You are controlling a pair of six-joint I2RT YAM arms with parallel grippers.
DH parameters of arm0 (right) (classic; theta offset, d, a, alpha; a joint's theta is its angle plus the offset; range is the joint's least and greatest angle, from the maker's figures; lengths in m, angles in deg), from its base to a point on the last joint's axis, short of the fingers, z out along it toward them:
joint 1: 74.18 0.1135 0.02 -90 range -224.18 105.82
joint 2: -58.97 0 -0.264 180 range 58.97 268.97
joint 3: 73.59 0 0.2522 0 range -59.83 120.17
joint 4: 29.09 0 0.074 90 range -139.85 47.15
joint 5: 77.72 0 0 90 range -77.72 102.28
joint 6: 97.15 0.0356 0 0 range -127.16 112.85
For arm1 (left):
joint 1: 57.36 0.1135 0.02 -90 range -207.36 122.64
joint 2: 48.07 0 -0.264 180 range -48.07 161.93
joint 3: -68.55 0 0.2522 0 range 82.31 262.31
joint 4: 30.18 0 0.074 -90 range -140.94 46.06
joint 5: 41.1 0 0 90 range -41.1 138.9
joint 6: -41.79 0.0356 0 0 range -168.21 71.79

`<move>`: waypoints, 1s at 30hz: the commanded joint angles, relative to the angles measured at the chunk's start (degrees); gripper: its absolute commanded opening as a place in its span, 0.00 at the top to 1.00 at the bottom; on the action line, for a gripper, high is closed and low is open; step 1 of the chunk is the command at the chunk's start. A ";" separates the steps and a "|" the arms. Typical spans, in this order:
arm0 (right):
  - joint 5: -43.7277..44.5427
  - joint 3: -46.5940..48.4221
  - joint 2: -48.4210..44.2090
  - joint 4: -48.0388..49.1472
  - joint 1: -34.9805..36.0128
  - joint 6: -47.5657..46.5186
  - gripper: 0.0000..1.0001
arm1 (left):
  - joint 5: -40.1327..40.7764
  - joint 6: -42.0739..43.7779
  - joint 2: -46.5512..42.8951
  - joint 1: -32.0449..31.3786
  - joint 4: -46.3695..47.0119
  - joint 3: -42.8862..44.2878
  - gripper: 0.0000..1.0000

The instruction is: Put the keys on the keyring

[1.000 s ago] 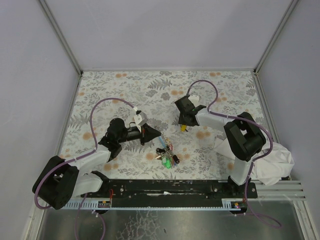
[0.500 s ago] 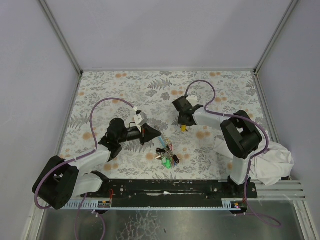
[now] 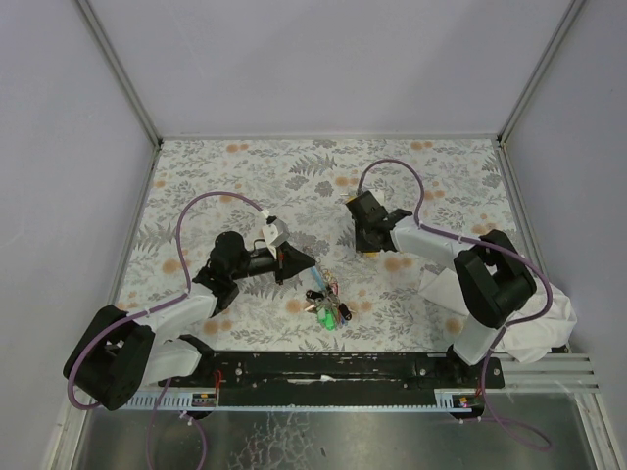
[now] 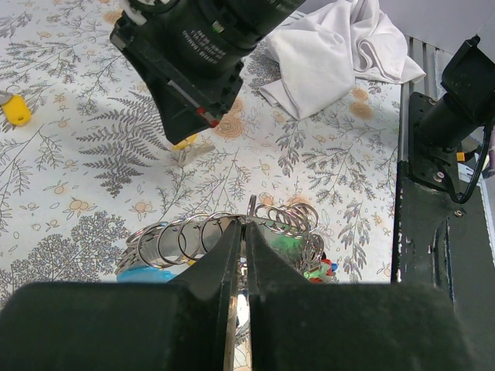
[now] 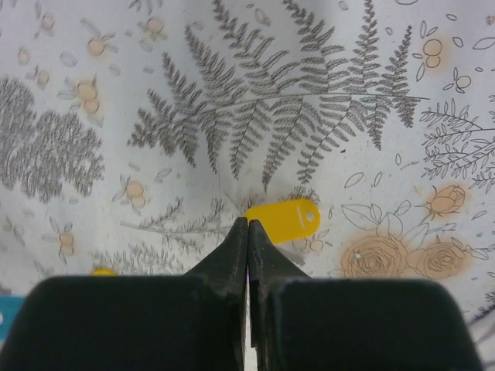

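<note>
keyring (image 4: 288, 219) sits mid-worktop toward the near edge, clear of the closed left gripper (image 4: 244, 224). right gripper (image 5: 247, 222), clamped on a yellow key (image 5: 288, 219), has swung its elbow toward the right edge; carrying it over seems next.

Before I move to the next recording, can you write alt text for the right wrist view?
The right pincer, shut, points down at a floral tablecloth, its tips meeting at the left end of a yellow key cap lying flat; whether it pinches the key is unclear. A second yellow speck peeks out at lower left.
</note>
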State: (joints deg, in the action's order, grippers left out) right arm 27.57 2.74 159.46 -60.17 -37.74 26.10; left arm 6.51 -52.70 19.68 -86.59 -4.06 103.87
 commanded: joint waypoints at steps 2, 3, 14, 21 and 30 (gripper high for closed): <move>-2.88 -0.92 -4.94 -4.37 1.88 -12.12 1.00 | -0.08 -0.76 -0.51 -0.39 0.28 -0.39 1.00; -2.18 -0.87 -4.95 -5.57 2.21 -13.33 1.00 | -0.06 -0.78 -0.51 -0.39 0.33 -0.38 1.00; -3.77 -0.73 -2.39 -8.59 6.00 -20.80 1.00 | 0.16 -0.78 -0.59 -0.39 0.58 -0.64 1.00; -6.28 -0.36 -0.77 -7.64 6.97 -22.18 0.97 | 1.10 -0.70 -0.65 -0.39 0.55 -0.82 1.00; -7.12 -3.19 -7.59 -4.48 7.06 -20.37 0.70 | 1.03 -1.02 -0.73 -0.39 0.81 -0.95 1.00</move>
State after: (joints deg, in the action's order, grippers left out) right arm 21.54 1.12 158.37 -67.27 -31.05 5.40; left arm 6.77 -53.51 19.68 -86.59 -3.93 103.79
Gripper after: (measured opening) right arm 0.245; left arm 0.010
